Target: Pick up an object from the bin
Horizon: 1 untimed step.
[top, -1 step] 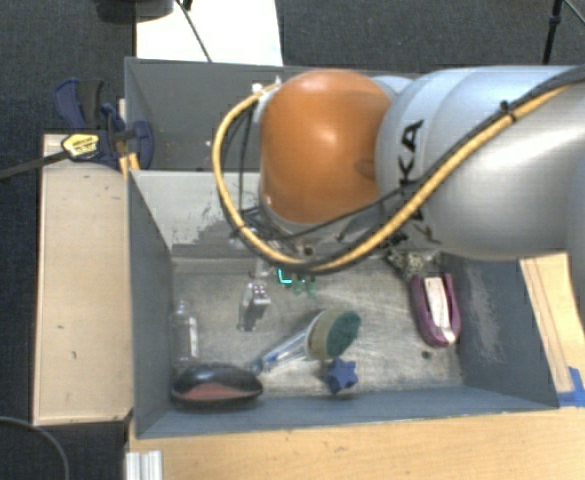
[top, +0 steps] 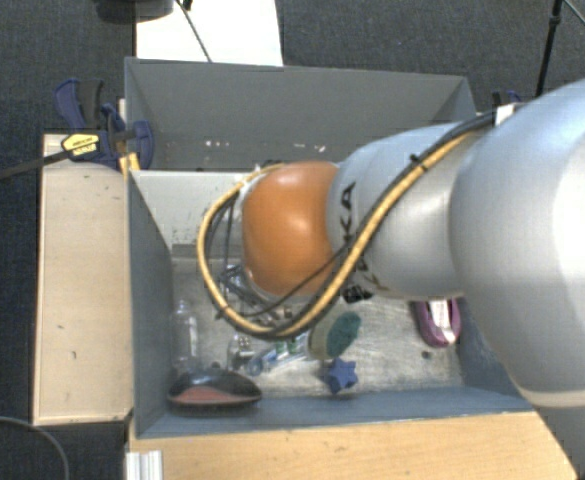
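Observation:
My gripper (top: pixel 238 290) reaches down from under the orange cover into the middle-left of the bin floor. Right below it lies a small teal and white tube-like thing (top: pixel 277 353) among a few small bits. A clear plastic bottle (top: pixel 184 328) stands just to its left by the left wall. A dark oval thing with a red underside (top: pixel 213 391) rests in the front-left corner. A dark green round thing (top: pixel 344 333) sits to the gripper's right, partly under the arm.
A small blue piece (top: pixel 340 376) lies near the front wall. A purple and white thing (top: pixel 438 321) shows at the right, partly hidden by the arm. The arm and its yellow cable cover the bin's middle and right side.

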Motion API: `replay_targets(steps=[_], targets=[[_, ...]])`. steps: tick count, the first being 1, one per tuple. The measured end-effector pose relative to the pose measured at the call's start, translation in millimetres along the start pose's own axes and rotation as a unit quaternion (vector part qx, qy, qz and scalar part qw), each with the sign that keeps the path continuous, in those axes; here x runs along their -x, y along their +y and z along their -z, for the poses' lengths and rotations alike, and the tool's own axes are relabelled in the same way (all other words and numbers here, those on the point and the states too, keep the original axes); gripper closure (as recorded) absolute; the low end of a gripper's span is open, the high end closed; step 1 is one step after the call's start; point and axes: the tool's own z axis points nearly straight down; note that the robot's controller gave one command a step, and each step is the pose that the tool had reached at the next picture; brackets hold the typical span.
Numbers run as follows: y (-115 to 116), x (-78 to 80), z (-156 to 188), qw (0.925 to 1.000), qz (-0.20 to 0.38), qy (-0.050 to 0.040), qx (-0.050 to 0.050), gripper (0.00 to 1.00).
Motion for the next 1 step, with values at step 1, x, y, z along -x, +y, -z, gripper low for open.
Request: replay_targets(steps=[1], targets=[[-47.8, -6.9, -23.2, 0.993, 0.117, 0.0127, -0.001, 0.0]])
